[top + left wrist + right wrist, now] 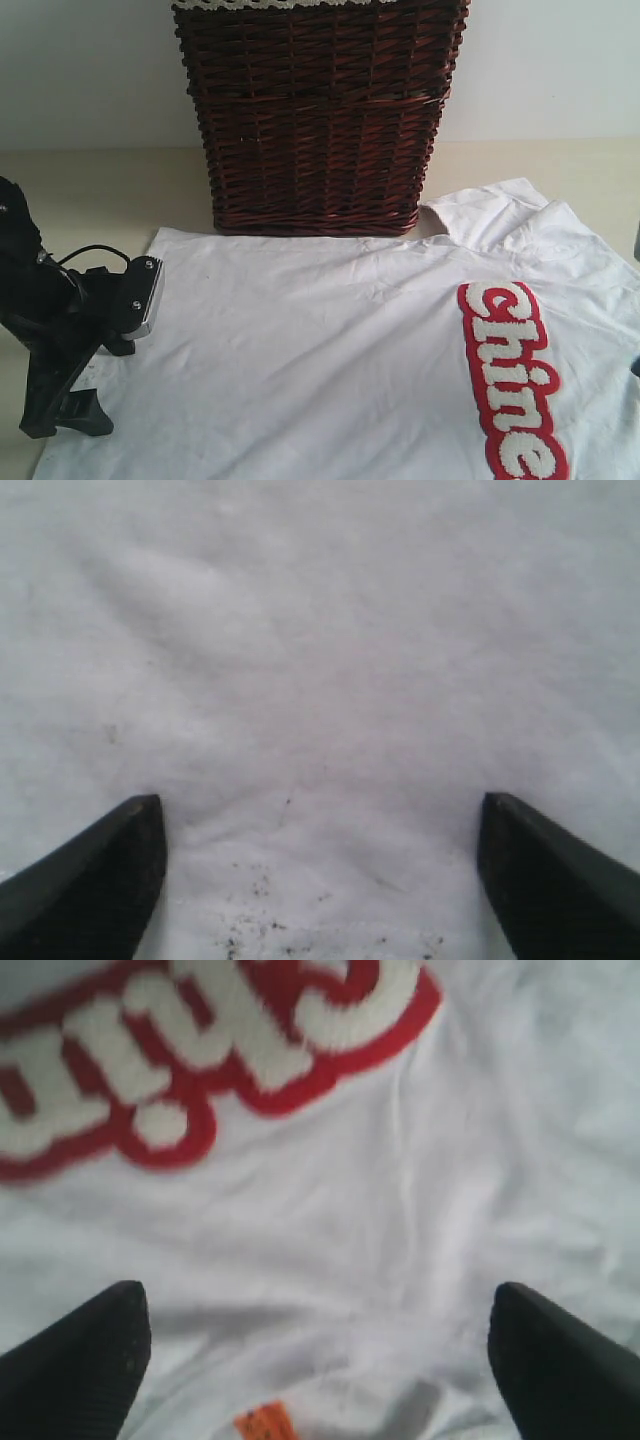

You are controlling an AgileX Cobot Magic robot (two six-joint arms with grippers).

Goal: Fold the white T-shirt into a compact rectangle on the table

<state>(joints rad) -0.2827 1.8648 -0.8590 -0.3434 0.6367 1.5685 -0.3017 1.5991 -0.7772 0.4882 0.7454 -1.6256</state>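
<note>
Both hang wide open and empty, left gripper (320, 815) over plain cloth, right gripper (320, 1300) beside the orange neck tag (262, 1425), seemingly poised to pinch the white T-shirt (330, 340) spread flat on the desk (90, 190).

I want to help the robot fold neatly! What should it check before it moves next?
1. White T-shirt spread flat on the table: ok.
2. Left jaws open over plain white cloth: ok.
3. Right jaws open near the orange neck tag, beside the red chest band: ok.
4. Jaws touching the cloth: cannot tell.
5. Both sleeves in sight: not ok, only the far sleeve shows.
6. Wicker basket clear of the shirt's edge: cannot tell.
</note>
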